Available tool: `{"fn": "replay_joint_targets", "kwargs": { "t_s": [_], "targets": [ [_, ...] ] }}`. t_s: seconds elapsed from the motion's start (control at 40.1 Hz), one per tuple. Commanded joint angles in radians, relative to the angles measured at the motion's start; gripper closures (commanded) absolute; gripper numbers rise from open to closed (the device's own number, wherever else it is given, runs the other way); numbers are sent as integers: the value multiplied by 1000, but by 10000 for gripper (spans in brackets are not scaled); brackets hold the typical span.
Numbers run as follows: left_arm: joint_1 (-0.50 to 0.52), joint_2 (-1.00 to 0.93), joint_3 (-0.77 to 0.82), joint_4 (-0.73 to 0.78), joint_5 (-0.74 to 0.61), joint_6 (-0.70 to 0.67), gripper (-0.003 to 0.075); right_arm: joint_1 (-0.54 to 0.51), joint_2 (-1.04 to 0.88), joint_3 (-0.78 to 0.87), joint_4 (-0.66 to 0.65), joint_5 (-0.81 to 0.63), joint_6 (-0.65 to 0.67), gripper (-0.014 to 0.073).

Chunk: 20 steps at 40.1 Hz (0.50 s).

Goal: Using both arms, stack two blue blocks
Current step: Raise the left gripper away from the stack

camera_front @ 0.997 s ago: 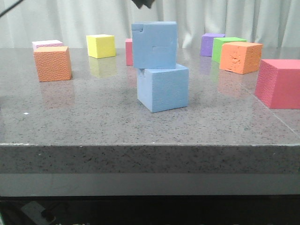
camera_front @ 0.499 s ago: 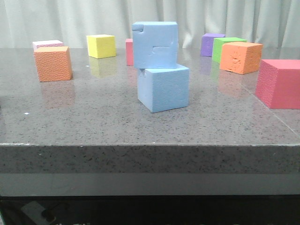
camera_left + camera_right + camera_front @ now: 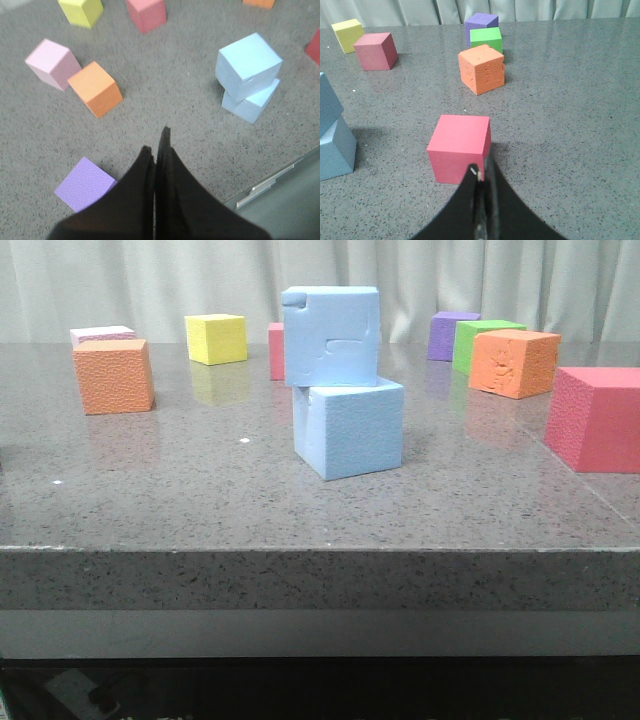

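The notched blue block with dent marks sits on top of the plain blue block at the table's middle, turned a little and overhanging to the left. The stack also shows in the left wrist view and at the edge of the right wrist view. My left gripper is shut and empty, high above the table near its front edge, well away from the stack. My right gripper is shut and empty, just in front of a pink cube. Neither gripper shows in the front view.
An orange cube, a pale pink cube, a yellow cube and a red cube stand left and behind. Purple, green, orange and large pink cubes stand right. A purple cube lies near my left gripper.
A dark gripper tip above the stack has gone up out of the front view. The stacked blocks have stayed in place.
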Motion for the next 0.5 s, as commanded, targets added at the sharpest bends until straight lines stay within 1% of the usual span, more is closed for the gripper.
{"fn": "replay_joint_targets", "kwargs": {
  "t_s": [0.0,0.249,0.324,0.474],
  "targets": [
    [-4,-123,94,15,-189,-2,738,-7,4,-28,1,-76,-10,663],
    [-4,-405,374,-1,-395,-4,738,-7,4,-28,1,-76,-10,663],
    [-4,-482,457,-28,-470,-4,738,-7,4,-28,1,-76,-10,663],
    [-4,-620,624,-75,-678,-4,738,-7,4,-28,1,-76,-10,663]
  ]
}}
